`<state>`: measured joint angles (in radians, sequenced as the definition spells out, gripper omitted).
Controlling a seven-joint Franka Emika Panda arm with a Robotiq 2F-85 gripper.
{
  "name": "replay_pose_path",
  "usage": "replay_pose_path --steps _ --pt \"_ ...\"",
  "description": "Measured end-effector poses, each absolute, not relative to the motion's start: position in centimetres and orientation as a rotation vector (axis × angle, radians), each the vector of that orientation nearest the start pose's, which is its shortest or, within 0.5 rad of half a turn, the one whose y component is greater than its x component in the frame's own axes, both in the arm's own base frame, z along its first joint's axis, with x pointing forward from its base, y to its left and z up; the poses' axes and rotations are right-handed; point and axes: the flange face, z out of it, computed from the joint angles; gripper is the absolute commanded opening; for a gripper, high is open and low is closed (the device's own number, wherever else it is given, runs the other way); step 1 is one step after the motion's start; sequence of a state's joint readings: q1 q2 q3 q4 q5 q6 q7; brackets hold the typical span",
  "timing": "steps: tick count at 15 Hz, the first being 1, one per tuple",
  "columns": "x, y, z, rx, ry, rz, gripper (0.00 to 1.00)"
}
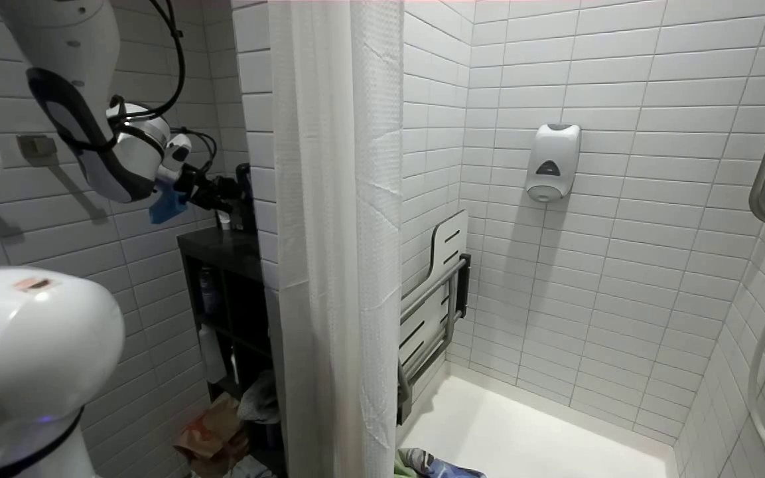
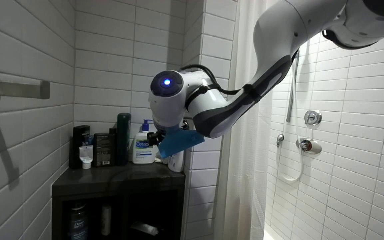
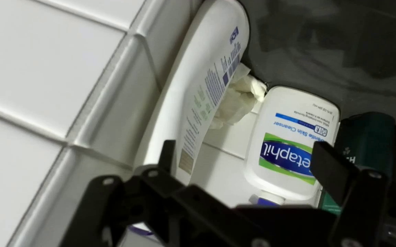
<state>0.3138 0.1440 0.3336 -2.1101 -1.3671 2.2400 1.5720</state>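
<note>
Gripper point(image 3: 247, 163) was spread wide, near the Cetaphil bottle point(image 3: 289, 144) and another white bottle point(image 3: 194, 92) standing beside the tiled wall point(image 3: 43, 65)

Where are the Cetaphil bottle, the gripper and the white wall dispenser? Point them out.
Cetaphil bottle point(image 3: 291, 145): wrist view, on its front label.
Gripper point(image 3: 249, 164): wrist view, midway between its parted fingertips.
White wall dispenser point(image 1: 555, 150): in an exterior view, on its front cover, above the dark window.

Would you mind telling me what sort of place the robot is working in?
Probably a bathroom: a white shower curtain, a fold-up shower seat and a Cetaphil skin cleanser bottle point to it.
</note>
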Motion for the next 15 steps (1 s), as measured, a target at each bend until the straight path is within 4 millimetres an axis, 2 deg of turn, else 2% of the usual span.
replay_pose_path --steps 9,15 --pt "48.2 32.3 36.0 -3.195 -0.012 -1.567 1.00" --pt "48.8 31.2 37.3 -3.179 0.067 -1.588 1.00"
